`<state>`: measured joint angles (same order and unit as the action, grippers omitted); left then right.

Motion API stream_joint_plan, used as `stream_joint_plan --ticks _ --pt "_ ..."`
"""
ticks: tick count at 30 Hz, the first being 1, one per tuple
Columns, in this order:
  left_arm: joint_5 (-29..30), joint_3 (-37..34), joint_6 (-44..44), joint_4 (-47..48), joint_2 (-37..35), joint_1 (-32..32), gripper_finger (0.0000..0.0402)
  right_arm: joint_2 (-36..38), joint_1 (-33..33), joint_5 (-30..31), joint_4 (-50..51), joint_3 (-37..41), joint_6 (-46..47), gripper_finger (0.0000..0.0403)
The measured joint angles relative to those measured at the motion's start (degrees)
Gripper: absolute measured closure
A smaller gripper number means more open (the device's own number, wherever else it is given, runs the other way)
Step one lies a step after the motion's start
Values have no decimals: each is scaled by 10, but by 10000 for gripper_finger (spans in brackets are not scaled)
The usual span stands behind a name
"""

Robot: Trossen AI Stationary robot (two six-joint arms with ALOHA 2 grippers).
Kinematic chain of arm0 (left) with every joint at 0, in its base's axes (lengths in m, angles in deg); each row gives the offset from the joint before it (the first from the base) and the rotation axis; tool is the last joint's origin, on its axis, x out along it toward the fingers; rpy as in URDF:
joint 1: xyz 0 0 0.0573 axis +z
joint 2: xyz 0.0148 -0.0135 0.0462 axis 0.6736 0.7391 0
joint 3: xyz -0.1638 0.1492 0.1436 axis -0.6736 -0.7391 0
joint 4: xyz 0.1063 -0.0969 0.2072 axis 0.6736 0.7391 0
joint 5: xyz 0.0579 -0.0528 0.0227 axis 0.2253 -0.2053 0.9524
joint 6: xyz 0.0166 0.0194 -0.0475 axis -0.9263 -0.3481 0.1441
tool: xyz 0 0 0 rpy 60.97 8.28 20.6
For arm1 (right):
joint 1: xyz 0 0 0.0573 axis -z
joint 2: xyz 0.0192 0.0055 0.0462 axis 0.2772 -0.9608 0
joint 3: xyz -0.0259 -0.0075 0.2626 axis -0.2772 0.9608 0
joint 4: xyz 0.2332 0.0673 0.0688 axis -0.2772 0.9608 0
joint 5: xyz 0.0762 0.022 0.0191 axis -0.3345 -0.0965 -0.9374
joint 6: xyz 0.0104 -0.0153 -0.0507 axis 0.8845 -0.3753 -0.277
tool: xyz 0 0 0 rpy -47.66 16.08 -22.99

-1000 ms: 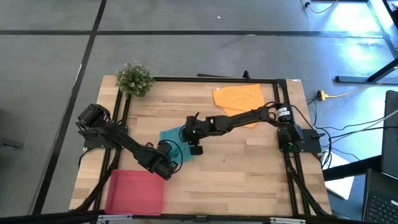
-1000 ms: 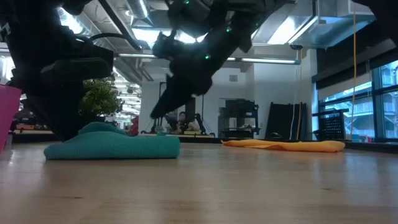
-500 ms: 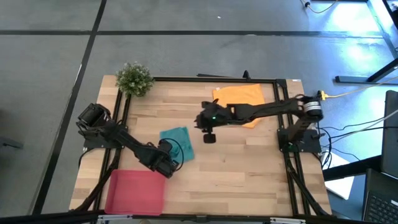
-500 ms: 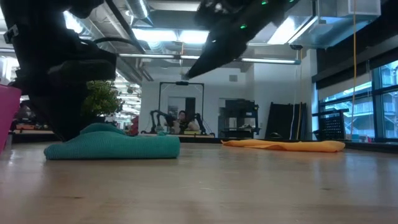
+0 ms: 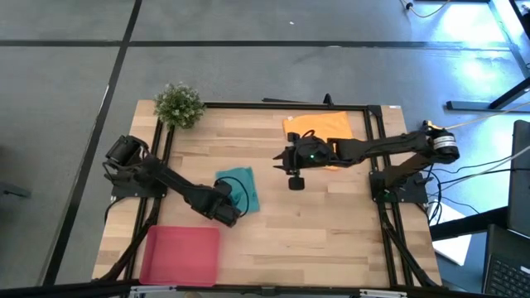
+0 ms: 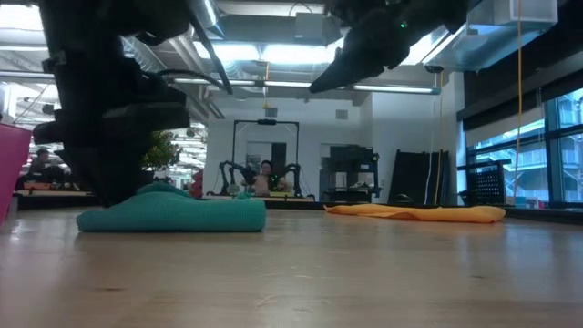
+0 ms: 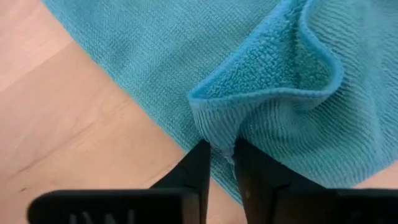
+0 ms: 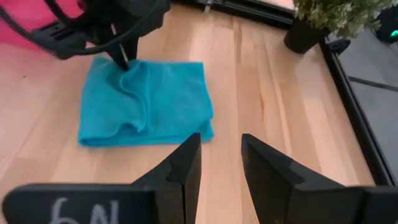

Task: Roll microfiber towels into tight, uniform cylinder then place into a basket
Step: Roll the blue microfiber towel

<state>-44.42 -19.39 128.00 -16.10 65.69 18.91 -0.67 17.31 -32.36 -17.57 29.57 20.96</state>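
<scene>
Since a second ago the right arm has swung away from the soft teal blue-green microfiber towel (image 5: 238, 189) toward the far right part of the light wooden desk (image 5: 331, 215); half a second ago it was partway there. Its right gripper (image 5: 296, 181) now hangs above bare wood just beside the near edge of the bright orange microfiber towel (image 5: 318, 129), fingers parted around nothing, well apart from the teal cloth. The left arm has shifted slightly rightward and the teal towel has moved a little with it.

The left gripper (image 7: 222, 163) sits at the near edge of the teal towel, its two dark fingertips (image 7: 200, 167) nearly together and pinching a raised fold of the cloth's border. Seen from table height, the teal towel (image 6: 173, 211) lies low on the desk with a small hump under the left arm.

The teal towel is loosely bunched, not a cylinder; from above its long axis runs roughly from the desk's far side to the near side, tilted a little, with the pinched fold at the near left corner. It lies near the desk's middle, left of centre, just beyond the shallow rectangular red-pink basket (image 5: 178, 254), which sits at the near left corner. The orange towel lies flat at the far right, its long axis running left to right.
</scene>
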Motion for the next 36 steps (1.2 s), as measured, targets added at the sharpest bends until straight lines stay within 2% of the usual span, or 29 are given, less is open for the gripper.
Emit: stream_joint_plan --ticks 8,19,24,31,36 --pt "-36 3 -49 10 -20 37 333 3 0 0 4 3 -13 287" --pt "-25 3 -88 55 -92 50 335 3 0 0 4 3 -14 287" --pt "-18 3 -222 35 -111 50 335 3 0 0 0 3 -14 287" --pt "-26 3 -455 -18 -91 62 335 3 0 0 -4 3 -13 287" --pt "-52 3 -532 -55 -88 76 335 2 0 0 -4 3 -13 287"
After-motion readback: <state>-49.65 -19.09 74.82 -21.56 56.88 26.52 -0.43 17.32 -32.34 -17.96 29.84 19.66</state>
